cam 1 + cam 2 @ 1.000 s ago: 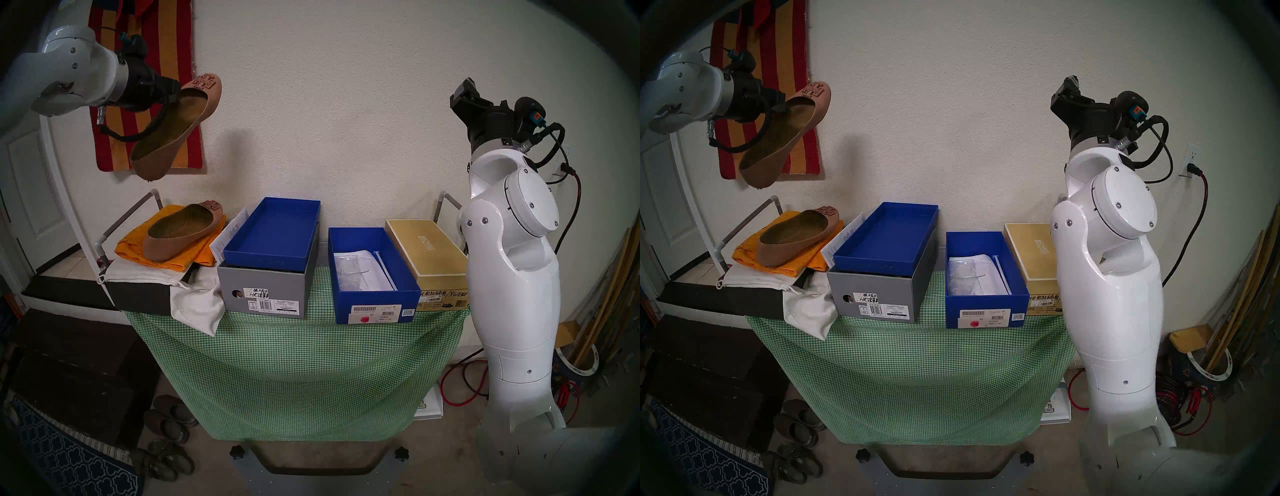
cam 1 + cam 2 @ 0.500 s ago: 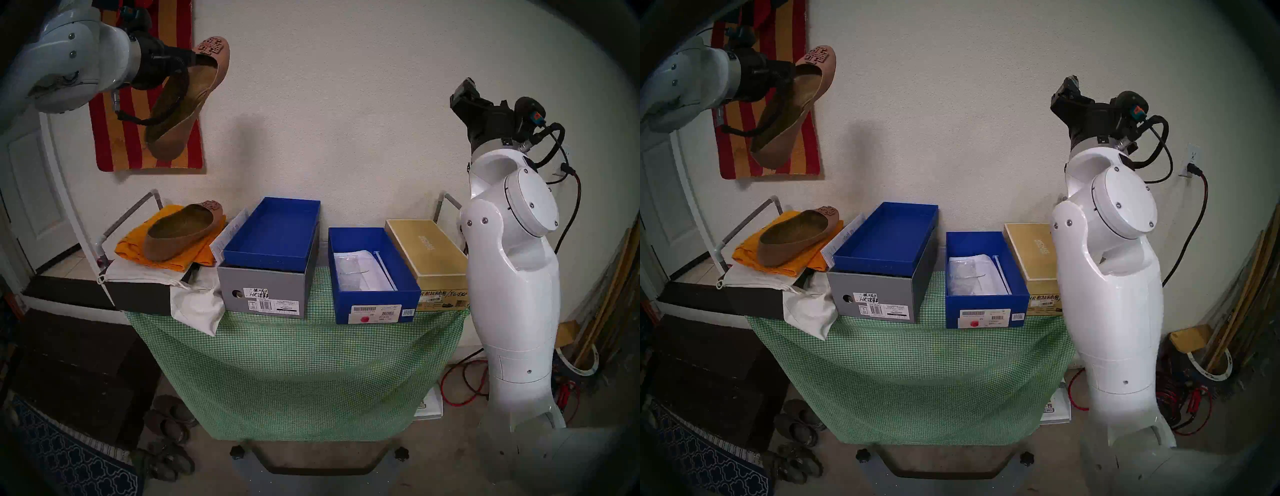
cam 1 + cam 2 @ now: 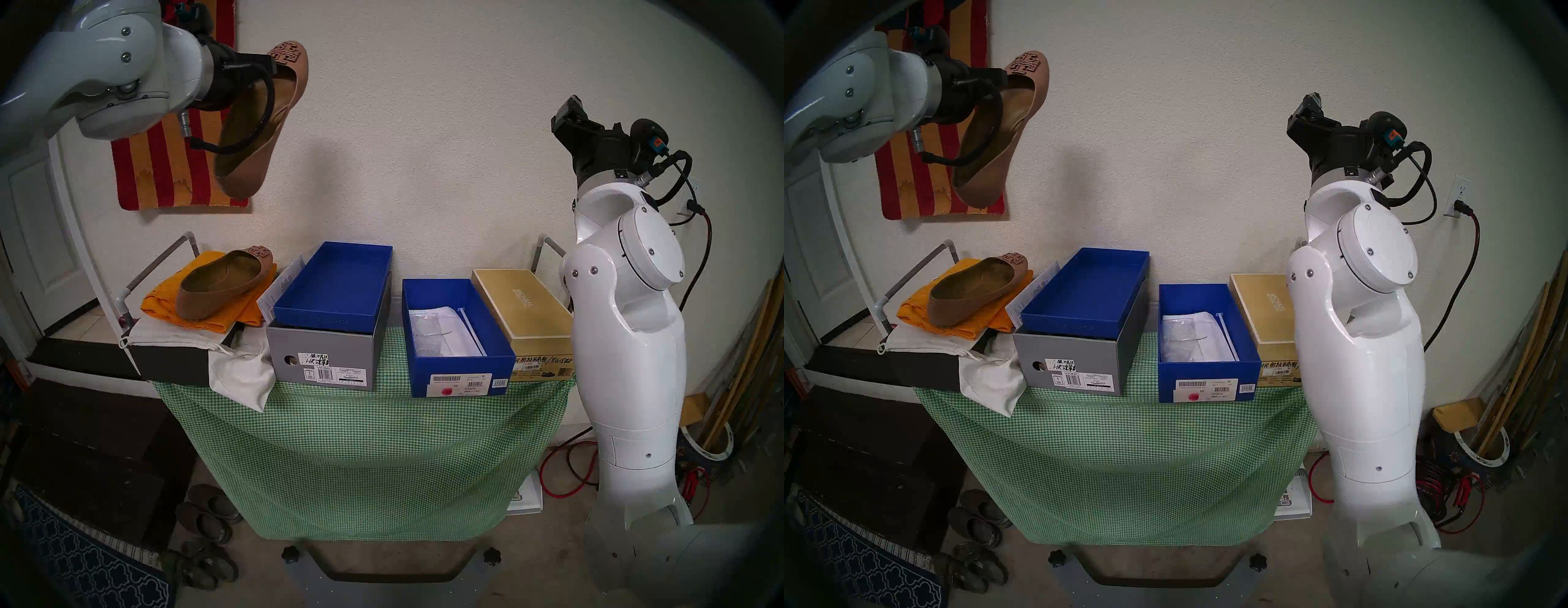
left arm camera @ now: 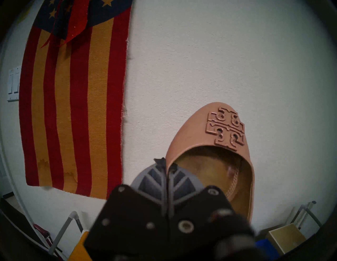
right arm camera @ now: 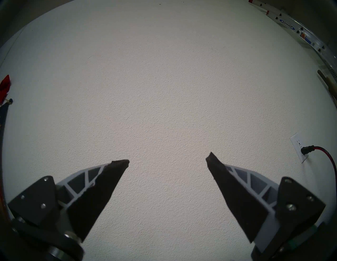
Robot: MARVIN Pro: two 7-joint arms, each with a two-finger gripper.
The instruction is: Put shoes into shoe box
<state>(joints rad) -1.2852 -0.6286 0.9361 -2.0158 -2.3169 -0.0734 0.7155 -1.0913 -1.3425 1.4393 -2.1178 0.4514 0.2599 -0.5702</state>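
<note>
My left gripper (image 3: 265, 70) (image 4: 166, 165) is shut on the side rim of one tan-pink shoe (image 3: 259, 127) (image 3: 1000, 131) (image 4: 209, 138), which hangs high at the upper left, toe up and heel down. The other shoe (image 3: 225, 282) (image 3: 975, 288) lies on an orange cloth (image 3: 169, 303) at the table's left. The open blue shoe box (image 3: 456, 335) (image 3: 1206, 339), with white paper inside, stands right of centre on the table. My right gripper (image 3: 570, 104) (image 5: 167, 160) is raised at the right, open and empty, facing the bare wall.
A grey box (image 3: 324, 361) carrying a blue tray (image 3: 335, 288) stands between the shoes and the shoe box. A gold box (image 3: 524, 303) sits against the shoe box's right side. A green checked cloth (image 3: 360, 446) drapes the table. Dark slippers (image 3: 208, 513) lie on the floor.
My left arm has carried the held shoe up and to the right, and the shoe now hangs steeper. The right arm and everything on the table stayed still.
</note>
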